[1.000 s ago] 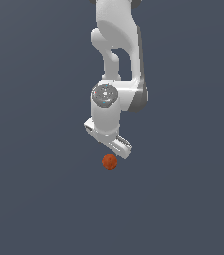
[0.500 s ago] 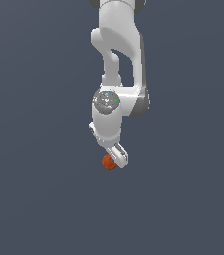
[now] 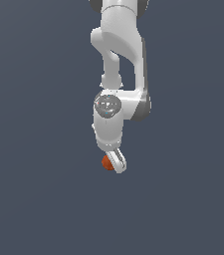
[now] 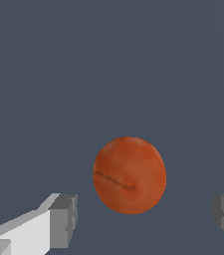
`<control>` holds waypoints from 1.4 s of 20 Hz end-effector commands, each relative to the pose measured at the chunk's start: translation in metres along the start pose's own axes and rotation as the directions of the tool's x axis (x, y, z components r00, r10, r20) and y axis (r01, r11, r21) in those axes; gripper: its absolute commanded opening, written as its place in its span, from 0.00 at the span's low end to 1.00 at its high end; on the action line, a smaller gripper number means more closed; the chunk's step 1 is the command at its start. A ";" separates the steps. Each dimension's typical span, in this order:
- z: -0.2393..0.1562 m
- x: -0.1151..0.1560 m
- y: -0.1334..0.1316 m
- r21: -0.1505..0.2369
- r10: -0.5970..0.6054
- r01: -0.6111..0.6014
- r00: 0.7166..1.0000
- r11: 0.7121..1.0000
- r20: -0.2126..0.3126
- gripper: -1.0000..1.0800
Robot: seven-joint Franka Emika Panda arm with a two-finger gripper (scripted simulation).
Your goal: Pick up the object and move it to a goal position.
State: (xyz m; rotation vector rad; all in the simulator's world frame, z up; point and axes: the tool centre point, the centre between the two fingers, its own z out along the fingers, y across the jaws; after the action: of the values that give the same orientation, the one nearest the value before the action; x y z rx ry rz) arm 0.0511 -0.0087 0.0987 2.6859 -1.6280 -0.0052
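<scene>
Since a second ago I have been bringing my wrist lower and swinging my hand in over the ball, so that where the ball was sitting clear below my fingers before, my gripper is now reaching its level. In the exterior view my white arm is hanging down from the top of the frame, and the small orange-red ball is peeking out on the exterior view's left of my lowest finger, partly hidden behind it. Through the wrist camera I am seeing the ball lying between my two fingertips, with a dark crease running across its mottled skin. My jaws are standing wide apart: there is plain grey ground showing between the ball and each grey pad, so I am straddling it without touching it and I am holding nothing. The ball is sitting nearer to the pad with the white finger body behind it than to the other pad, which is only showing at the frame's edge. The ball appears to be resting on the flat dark grey surface, though I cannot tell contact for certain.
</scene>
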 end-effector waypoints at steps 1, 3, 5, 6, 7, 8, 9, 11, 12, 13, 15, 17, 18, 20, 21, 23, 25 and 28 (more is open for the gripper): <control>0.001 0.000 -0.001 0.002 0.025 -0.025 1.000 1.000 -0.001 0.96; 0.001 0.001 -0.002 0.002 0.036 -0.036 0.999 0.999 -0.002 0.96; 0.002 0.001 -0.002 0.002 0.041 -0.041 0.999 0.999 -0.002 0.96; 0.002 0.001 -0.002 0.003 0.042 -0.042 0.999 0.999 -0.002 0.96; 0.002 0.001 -0.002 0.002 0.038 -0.038 0.999 0.999 -0.002 0.96; 0.002 0.000 -0.002 0.002 0.038 -0.038 0.999 0.999 -0.002 0.96; 0.003 0.000 -0.002 0.002 0.038 -0.038 0.999 0.999 -0.002 0.96; 0.008 0.000 -0.002 0.002 0.038 -0.038 0.999 0.999 -0.002 0.96; 0.012 0.001 -0.002 0.002 0.039 -0.039 0.999 0.999 -0.002 0.96; 0.017 0.001 -0.002 0.002 0.039 -0.039 0.999 0.999 -0.002 0.96; 0.028 0.000 -0.002 0.002 0.040 -0.040 0.999 0.999 -0.002 0.96; 0.039 0.000 -0.001 0.002 0.042 -0.042 0.999 0.999 -0.002 0.96; 0.044 0.000 -0.001 0.002 0.042 -0.042 0.999 0.999 -0.002 0.96; 0.050 0.000 -0.001 0.002 0.043 -0.043 0.999 0.999 -0.002 0.96; 0.051 0.000 -0.002 0.002 0.043 -0.043 0.999 0.999 -0.002 0.96; 0.052 0.001 -0.002 0.002 0.043 -0.043 0.999 0.999 -0.002 0.96; 0.052 0.001 -0.002 0.002 0.043 -0.043 0.999 0.999 -0.002 0.00; 0.052 0.001 -0.002 0.002 0.043 -0.043 0.999 0.999 -0.002 0.00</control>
State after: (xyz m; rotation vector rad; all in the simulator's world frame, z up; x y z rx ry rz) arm 0.0535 -0.0079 0.0471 2.6518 -1.6848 -0.0004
